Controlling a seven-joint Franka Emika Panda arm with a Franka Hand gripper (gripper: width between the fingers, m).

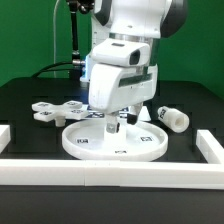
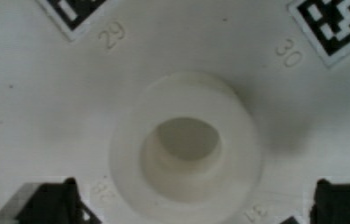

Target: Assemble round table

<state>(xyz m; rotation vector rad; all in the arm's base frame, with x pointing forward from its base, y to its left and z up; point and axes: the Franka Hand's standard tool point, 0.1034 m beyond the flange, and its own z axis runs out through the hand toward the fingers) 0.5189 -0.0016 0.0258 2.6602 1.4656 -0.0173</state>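
The large round disc [image 1: 85, 143] lies flat on the black table at the front middle of the exterior view. My gripper [image 1: 112, 122] hangs straight over its centre, fingers close to the disc surface. In the wrist view the disc [image 2: 47, 100] fills the frame, with its raised hub and hole [image 2: 184, 140] in the middle. My gripper [image 2: 198, 205] is open, its dark fingertips [image 2: 56, 203] standing wide on either side of the hub, holding nothing. The short cylindrical leg [image 1: 172, 118] lies on its side at the exterior view's right. The cross-shaped base piece [image 1: 55, 110] lies at the left.
White border rails run along the front [image 1: 110, 172] and at both sides [image 1: 210, 148]. A green wall stands behind the black table. Small square tags [image 2: 332, 25] sit on the disc near the hub.
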